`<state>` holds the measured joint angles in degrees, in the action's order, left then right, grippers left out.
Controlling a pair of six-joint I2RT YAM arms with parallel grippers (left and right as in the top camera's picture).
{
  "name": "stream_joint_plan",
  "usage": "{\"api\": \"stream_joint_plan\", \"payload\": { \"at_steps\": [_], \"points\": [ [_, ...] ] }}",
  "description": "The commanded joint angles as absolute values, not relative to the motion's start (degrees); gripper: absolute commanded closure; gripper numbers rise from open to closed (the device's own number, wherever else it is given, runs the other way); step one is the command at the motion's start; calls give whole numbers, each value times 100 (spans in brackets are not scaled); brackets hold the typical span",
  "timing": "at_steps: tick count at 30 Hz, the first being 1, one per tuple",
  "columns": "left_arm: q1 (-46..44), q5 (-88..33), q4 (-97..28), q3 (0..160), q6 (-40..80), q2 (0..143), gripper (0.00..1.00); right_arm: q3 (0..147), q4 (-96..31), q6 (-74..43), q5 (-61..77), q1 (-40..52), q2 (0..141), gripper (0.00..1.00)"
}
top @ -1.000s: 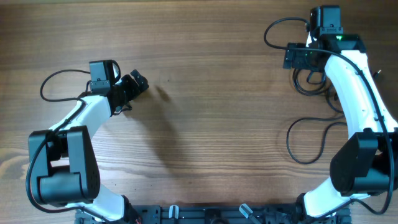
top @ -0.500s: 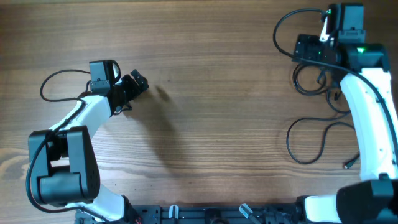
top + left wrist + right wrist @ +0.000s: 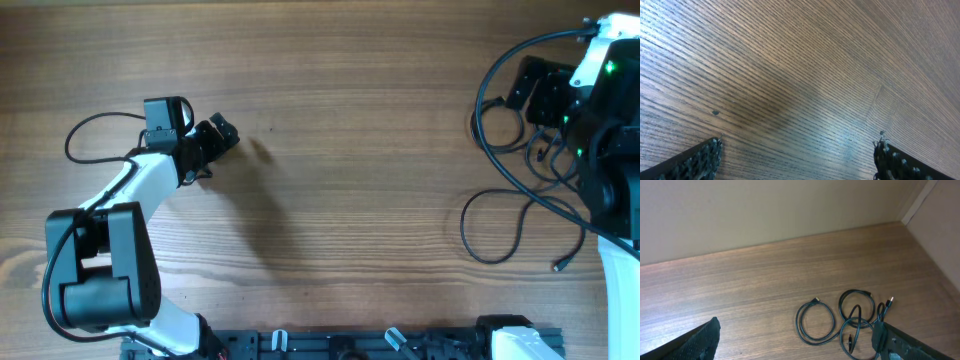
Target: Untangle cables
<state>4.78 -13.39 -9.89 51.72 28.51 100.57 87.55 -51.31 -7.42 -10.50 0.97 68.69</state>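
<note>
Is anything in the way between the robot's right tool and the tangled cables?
Nothing visible is. In the right wrist view, the open right tool looks down on the cables, and only bare wooden table lies around them.

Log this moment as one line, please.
left pincer: open, empty, near table | right pincer: open, empty, raised over cables | cables: looped, partly overlapping, untouched

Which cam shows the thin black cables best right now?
Right wrist: the thin black cables lie as loops in mostly clear view. Overhead: the right arm hides part of them. Left wrist: only bare wooden table.
</note>
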Motion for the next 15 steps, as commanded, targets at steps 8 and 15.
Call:
{"api": "stream_joint_plan", "payload": {
  "at_steps": [8, 15],
  "points": [
    [462, -1406, -989, 5164, 2740, 9977, 0, 8838, -5242, -751, -1024, 432, 6864, 0],
    [462, -1406, -989, 5164, 2740, 9974, 0, 8278, -4703, -919, -886, 530, 6799, 0]
  ]
}}
